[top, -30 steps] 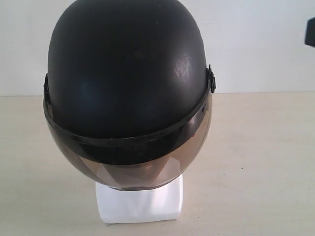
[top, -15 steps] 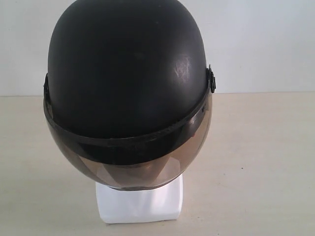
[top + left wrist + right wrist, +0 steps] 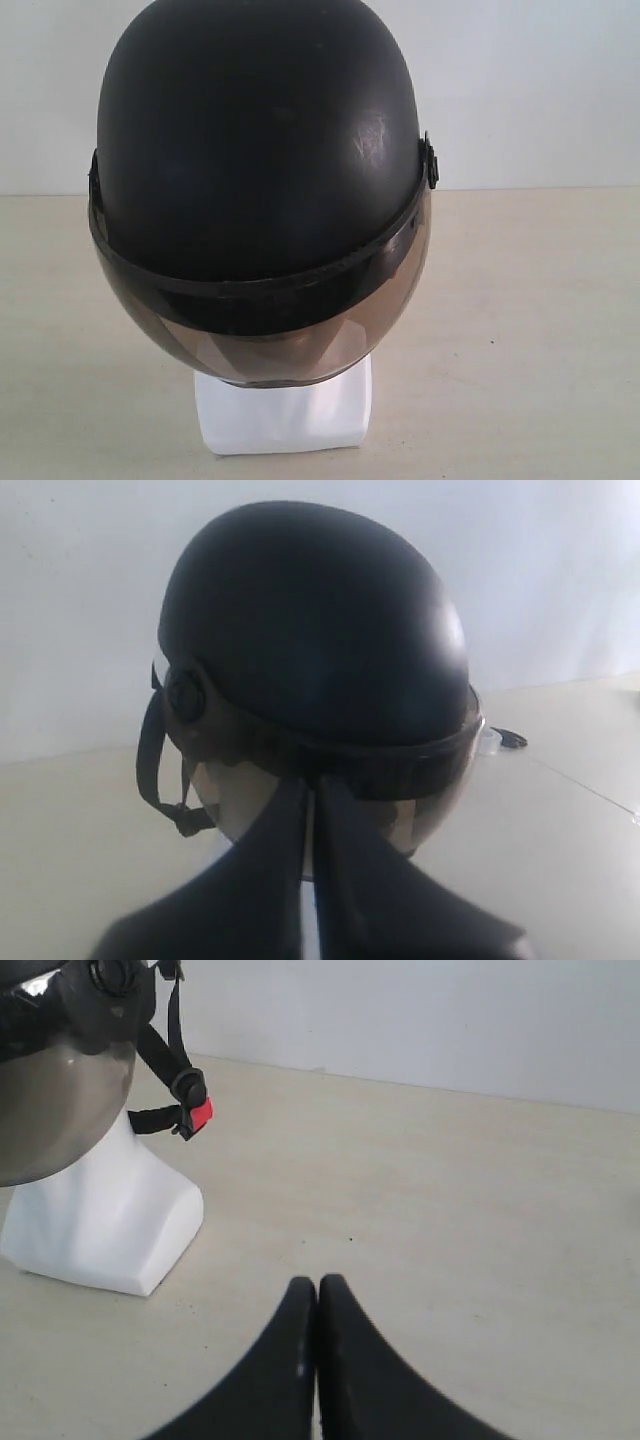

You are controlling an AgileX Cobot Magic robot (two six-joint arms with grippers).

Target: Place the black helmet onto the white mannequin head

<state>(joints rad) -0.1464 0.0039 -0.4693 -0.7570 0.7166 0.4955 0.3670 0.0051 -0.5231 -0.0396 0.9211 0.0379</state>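
One step judged done, placement itself
Exterior view: matte black rounded helmet with smoky tinted visor (image 3: pixel 260 170) seated on glossy white plastic mannequin head (image 3: pixel 285 415), only neck and base showing
Left wrist view: left gripper (image 3: pixel 310 785) fingers pressed together, empty, facing visor
Right wrist view: right gripper (image 3: pixel 317 1285) closed, empty, over beige table (image 3: pixel 450 1180) beside base
Next: pull arms clear without nudging helmet

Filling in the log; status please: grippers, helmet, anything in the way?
Left gripper shut, empty; right gripper shut, empty. Black helmet seated on white mannequin head. Nothing in the way.
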